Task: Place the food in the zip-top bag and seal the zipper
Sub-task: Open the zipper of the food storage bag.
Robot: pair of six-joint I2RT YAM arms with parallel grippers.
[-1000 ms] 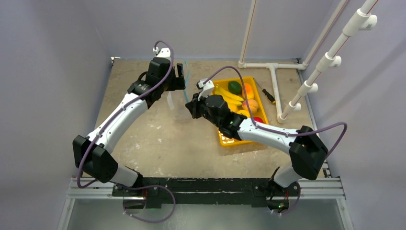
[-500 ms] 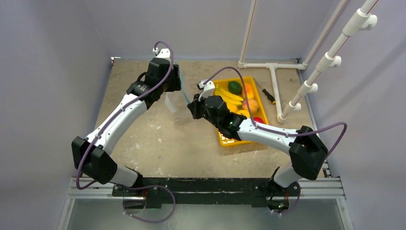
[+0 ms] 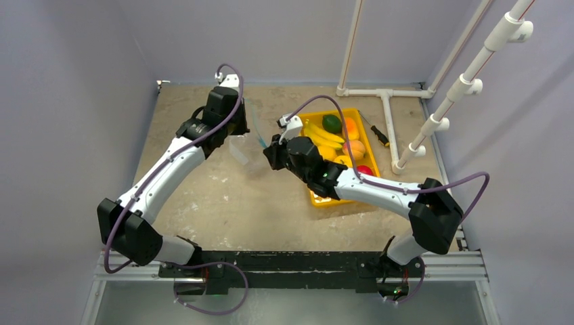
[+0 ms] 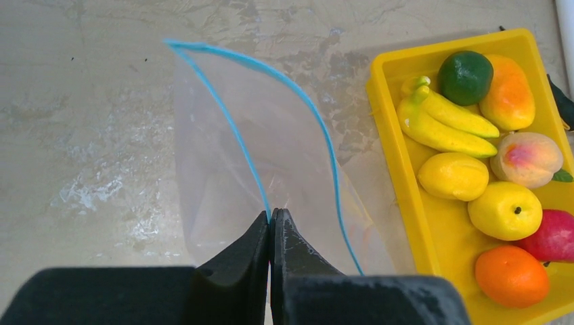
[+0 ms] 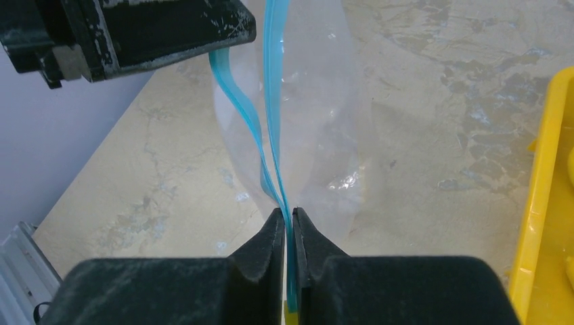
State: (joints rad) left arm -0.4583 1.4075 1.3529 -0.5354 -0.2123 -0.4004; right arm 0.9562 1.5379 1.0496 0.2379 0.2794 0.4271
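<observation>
The clear zip-top bag (image 3: 242, 147) hangs between my two grippers above the table. My left gripper (image 4: 272, 215) is shut on one lip of its teal-blue zipper (image 4: 230, 122); the other lip (image 4: 318, 128) bows away, so the mouth gapes. My right gripper (image 5: 289, 214) pinches both blue strips (image 5: 273, 101) at the bag's end, jaws almost together. The food lies in the yellow tray (image 4: 399, 169) to the right: bananas (image 4: 443, 122), avocado (image 4: 464, 76), mango (image 4: 509, 91), peach (image 4: 526, 159), lemons (image 4: 452, 176), orange (image 4: 511, 274), apple (image 4: 555, 237).
A white pipe frame (image 3: 389, 122) lies on the table behind and right of the tray (image 3: 323, 198), with a black-and-orange tool (image 3: 379, 137) between them. Grey walls close in the sandy table (image 3: 223, 203) on three sides.
My left gripper has gone from open to shut on the bag's near lip and has shifted slightly back, drawing the mouth apart. The right gripper has stayed on the strip.
</observation>
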